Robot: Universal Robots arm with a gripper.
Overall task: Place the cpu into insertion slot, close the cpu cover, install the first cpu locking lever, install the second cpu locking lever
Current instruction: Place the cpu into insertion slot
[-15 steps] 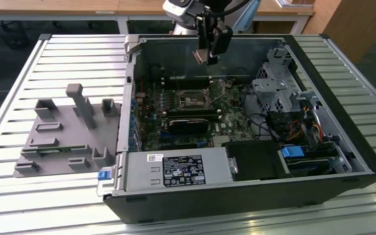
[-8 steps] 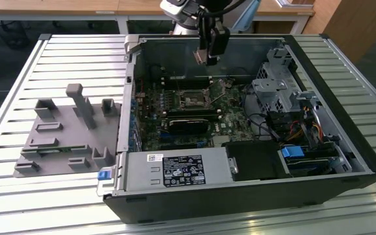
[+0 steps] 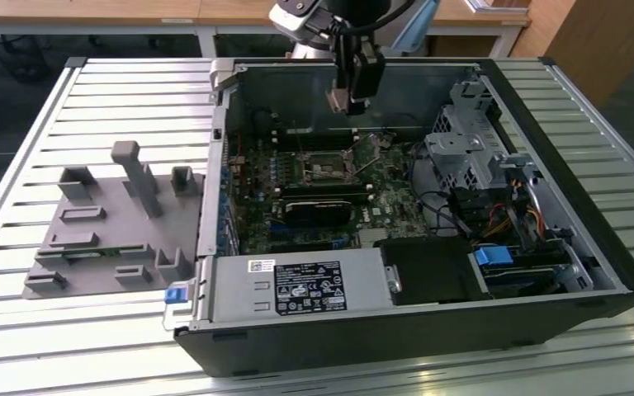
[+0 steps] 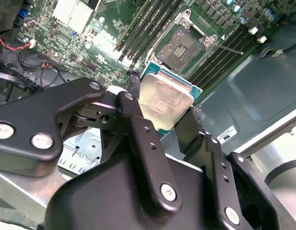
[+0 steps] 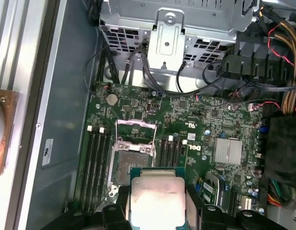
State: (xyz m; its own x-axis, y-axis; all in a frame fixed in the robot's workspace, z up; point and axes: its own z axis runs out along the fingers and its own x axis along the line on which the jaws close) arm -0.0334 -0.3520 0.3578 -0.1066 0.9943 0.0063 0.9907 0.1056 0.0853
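Silver cpu (image 4: pixel 164 98) aloft, insertion slot (image 4: pixel 182 48) uncovered

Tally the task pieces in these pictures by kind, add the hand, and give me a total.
hand: 1
cpu, held in the hand: 1
insertion slot, with no chip in it: 1
cpu cover, swung open: 1
Total: 4

Free room above insertion slot (image 3: pixel 325 170)
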